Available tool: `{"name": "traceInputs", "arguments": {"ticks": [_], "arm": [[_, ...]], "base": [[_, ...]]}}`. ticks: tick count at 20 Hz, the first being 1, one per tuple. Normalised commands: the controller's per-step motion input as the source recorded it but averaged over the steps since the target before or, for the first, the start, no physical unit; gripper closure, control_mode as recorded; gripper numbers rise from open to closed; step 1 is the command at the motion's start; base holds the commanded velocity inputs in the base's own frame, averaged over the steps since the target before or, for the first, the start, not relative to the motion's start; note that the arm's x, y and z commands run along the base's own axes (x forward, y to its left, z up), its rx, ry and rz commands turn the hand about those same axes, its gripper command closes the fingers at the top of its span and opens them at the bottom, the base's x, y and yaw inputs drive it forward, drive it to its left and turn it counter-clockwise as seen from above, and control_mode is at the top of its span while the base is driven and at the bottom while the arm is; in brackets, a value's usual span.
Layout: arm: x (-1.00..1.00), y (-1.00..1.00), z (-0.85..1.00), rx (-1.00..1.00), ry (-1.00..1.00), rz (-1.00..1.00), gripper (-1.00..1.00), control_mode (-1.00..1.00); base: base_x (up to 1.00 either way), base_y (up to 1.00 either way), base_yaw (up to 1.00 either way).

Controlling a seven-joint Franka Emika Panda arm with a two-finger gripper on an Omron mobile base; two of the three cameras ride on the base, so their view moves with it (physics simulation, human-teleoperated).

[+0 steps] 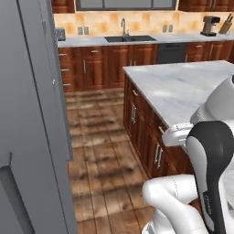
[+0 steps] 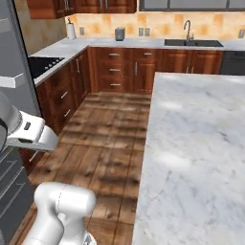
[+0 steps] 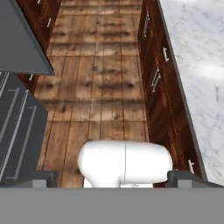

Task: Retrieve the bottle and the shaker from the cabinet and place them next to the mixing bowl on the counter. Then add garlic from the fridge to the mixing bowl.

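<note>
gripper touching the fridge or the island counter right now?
Apart from both. In the hand view the open gripper points down at the wooden floor, with the fridge off to one side and the counter off to the other, plank floor between.

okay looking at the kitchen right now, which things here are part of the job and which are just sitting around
Part of the job:
- counter, the marble island top
- fridge, the grey appliance on the left
- pincer, open and holding nothing

Just sitting around:
- sink tap
- coffee machine
- knife block
- paper towel roll
- stovetop

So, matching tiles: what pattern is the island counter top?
White-grey veined marble counter top, clearest in the right base view.
</note>
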Motion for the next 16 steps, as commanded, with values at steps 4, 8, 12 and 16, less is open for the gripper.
{"name": "traceInputs", "arguments": {"ticks": [4,8,12,16], "arm": [[0.0,0.0,0.0,0.0,0.0,0.0,-1.0,1.0],[0.0,0.0,0.0,0.0,0.0,0.0,-1.0,1.0],[0.0,0.0,0.0,0.0,0.0,0.0,-1.0,1.0],[0.0,0.0,0.0,0.0,0.0,0.0,-1.0,1.0]], "base": [[0.36,-0.33,0.6],[0.77,-0.44,0.22],[0.47,-0.03,0.39],[0.28,0.0,0.63]]}}
